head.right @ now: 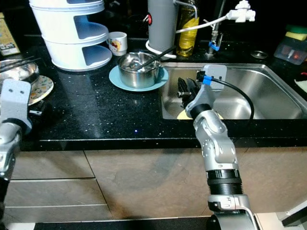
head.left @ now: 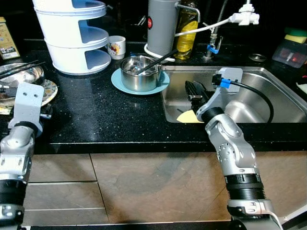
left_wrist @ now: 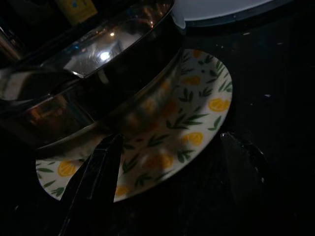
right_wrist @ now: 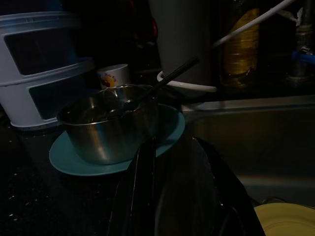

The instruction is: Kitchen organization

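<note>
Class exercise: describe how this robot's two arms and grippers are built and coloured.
Both arms are silver metal segments with black ribbed rings. The right gripper has long black fingers, a pale grey wrist block with a blue connector and a looping black cable. The left gripper has black fingers below a grey plate.

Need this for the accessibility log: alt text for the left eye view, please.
The robot's right hand reaches over the near left corner of a steel sink, above a yellow plate lying in it. On the black counter left of the sink, a steel bowl holding dark utensils sits on a teal plate, before a white tiered rack.
</note>
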`<state>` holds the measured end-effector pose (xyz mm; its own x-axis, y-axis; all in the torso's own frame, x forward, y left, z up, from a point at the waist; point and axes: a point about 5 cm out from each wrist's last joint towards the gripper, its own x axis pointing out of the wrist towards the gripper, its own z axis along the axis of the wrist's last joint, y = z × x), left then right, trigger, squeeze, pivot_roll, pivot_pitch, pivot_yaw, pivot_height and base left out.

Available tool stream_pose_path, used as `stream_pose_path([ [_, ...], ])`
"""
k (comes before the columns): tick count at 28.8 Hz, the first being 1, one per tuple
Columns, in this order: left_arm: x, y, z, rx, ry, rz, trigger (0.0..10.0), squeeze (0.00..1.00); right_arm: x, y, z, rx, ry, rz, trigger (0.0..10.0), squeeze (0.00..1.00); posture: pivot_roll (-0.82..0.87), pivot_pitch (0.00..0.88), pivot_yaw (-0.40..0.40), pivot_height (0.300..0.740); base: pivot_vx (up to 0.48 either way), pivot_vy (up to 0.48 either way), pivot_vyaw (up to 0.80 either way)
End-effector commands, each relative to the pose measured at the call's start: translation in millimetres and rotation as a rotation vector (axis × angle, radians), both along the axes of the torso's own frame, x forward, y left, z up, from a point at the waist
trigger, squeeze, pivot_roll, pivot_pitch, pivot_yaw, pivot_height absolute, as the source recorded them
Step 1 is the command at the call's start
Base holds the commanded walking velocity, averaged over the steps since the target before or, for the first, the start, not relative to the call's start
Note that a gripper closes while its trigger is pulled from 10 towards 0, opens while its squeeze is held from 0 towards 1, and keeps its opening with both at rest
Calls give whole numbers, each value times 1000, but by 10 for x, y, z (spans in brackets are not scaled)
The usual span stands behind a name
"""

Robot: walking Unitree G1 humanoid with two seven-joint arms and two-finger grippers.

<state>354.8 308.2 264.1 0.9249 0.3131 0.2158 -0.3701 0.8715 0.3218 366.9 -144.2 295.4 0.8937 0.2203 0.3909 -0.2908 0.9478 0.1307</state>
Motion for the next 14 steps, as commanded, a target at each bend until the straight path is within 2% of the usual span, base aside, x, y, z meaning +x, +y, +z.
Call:
stream_pose_path([
  [1,10,49,-107,0,54,3,10000,0,4,-17,26,1,-9,-8,10000,0,41,200,-27,740,0,0,0],
  [3,21,55,-105,7,60,6,10000,0,4,-18,26,1,-9,-9,10000,0,41,200,-27,740,0,0,0],
  [4,38,71,-91,22,69,10,9373,0,4,-22,28,0,-9,-10,10000,0,41,200,-27,740,0,0,0],
  [6,43,76,-87,25,71,11,9373,0,4,-23,29,0,-9,-11,10000,0,41,200,-27,740,0,0,0],
  [7,53,79,-77,30,73,9,4549,0,5,-27,32,0,-9,-12,10000,0,38,205,-25,740,0,0,0],
  [8,60,81,-70,33,75,7,4549,0,6,-31,33,-1,-9,-14,10000,0,38,205,-25,740,0,0,0],
  [9,70,86,-69,35,79,7,3765,0,7,-36,35,-1,-9,-15,10000,0,38,205,-26,740,0,0,0],
  [11,81,90,-73,37,84,4,3765,0,7,-39,35,0,-8,-17,10000,0,38,205,-26,740,0,0,0],
  [12,85,90,-82,37,88,2,4235,0,9,-40,33,-1,-7,-17,10000,0,38,206,-27,740,0,0,0],
  [13,87,90,-89,37,91,0,4235,0,10,-40,31,-1,-6,-17,10000,0,38,206,-27,740,0,0,0],
  [14,91,74,-132,44,110,-11,8627,0,13,-40,29,-1,-4,-17,10000,0,39,206,-28,740,0,0,0],
])
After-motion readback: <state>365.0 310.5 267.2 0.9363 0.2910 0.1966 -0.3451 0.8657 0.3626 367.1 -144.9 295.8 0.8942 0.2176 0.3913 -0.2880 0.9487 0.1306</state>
